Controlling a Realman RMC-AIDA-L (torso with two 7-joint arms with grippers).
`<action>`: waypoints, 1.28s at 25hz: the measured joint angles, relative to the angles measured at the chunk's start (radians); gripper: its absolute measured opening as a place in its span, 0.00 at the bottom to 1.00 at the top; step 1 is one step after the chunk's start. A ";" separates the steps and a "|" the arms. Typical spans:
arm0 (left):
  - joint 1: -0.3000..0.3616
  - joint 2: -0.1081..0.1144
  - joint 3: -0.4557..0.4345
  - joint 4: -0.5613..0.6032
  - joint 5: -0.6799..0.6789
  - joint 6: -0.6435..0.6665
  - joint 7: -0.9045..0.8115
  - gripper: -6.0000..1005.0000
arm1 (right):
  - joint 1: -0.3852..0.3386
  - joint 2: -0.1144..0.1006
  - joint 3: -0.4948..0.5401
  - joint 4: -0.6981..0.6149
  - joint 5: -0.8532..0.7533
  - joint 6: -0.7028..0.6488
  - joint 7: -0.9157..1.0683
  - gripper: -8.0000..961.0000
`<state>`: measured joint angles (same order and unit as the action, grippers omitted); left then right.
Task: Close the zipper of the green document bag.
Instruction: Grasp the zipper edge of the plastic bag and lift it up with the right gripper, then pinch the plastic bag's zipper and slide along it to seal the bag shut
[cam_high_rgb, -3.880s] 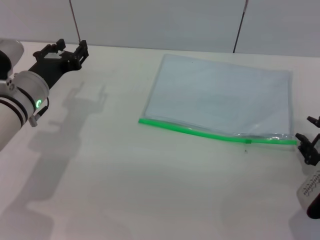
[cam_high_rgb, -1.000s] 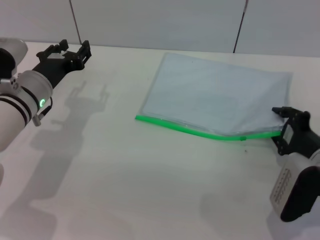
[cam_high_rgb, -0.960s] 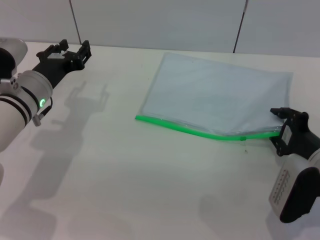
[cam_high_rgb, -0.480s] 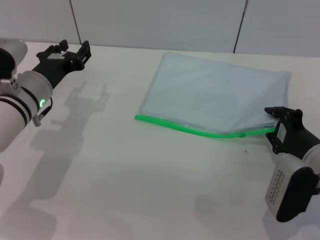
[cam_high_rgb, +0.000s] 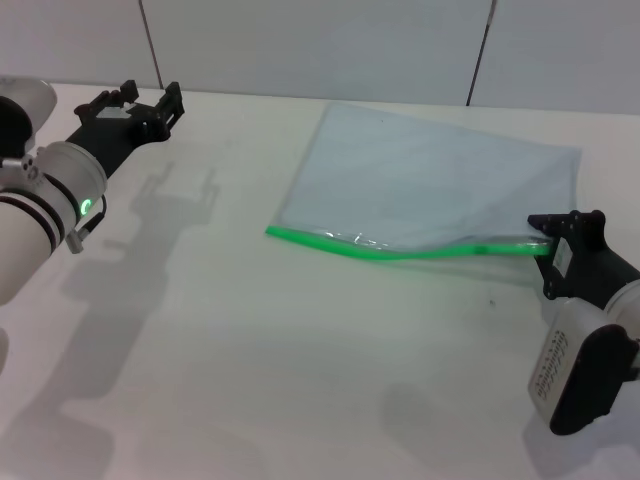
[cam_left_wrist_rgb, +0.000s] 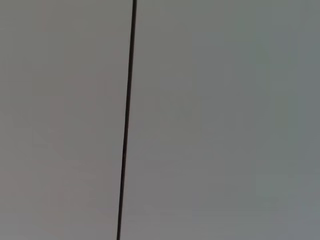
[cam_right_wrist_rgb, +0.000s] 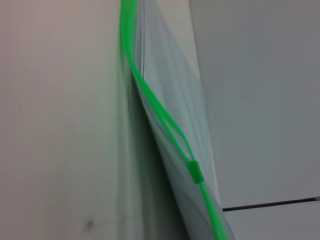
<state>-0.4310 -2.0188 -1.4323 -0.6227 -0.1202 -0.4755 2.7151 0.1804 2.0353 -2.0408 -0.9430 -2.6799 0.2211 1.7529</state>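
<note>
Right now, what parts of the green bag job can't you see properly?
- Right gripper: the right wrist view doesn't show whether it pinches the green document bag.
- Zipper: the right wrist view cuts off both its ends.
- Left wrist view: only a blank wall; the left gripper is missing.

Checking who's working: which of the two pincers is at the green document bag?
The right pincer, at the zipper end of the green document bag. The left pincer hangs far away.

both arms are white cylinders with black grippers; the left arm (cam_high_rgb: 45, 205) has black rings, a green light; the right arm (cam_high_rgb: 585, 375) bears small print.
</note>
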 joint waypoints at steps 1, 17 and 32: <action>0.000 0.000 0.001 0.000 0.001 0.001 0.000 0.57 | -0.002 0.000 0.000 -0.007 0.005 0.000 0.000 0.16; 0.005 0.132 0.317 -0.283 0.286 0.051 -0.295 0.57 | -0.077 -0.011 0.016 -0.313 0.294 -0.135 0.006 0.06; -0.010 0.134 0.205 -0.478 1.172 -0.117 -0.746 0.56 | -0.083 -0.011 0.115 -0.403 0.459 -0.347 0.006 0.06</action>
<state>-0.4411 -1.8848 -1.2277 -1.1006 1.0519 -0.5924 1.9688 0.0972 2.0248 -1.9254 -1.3465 -2.2207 -0.1255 1.7586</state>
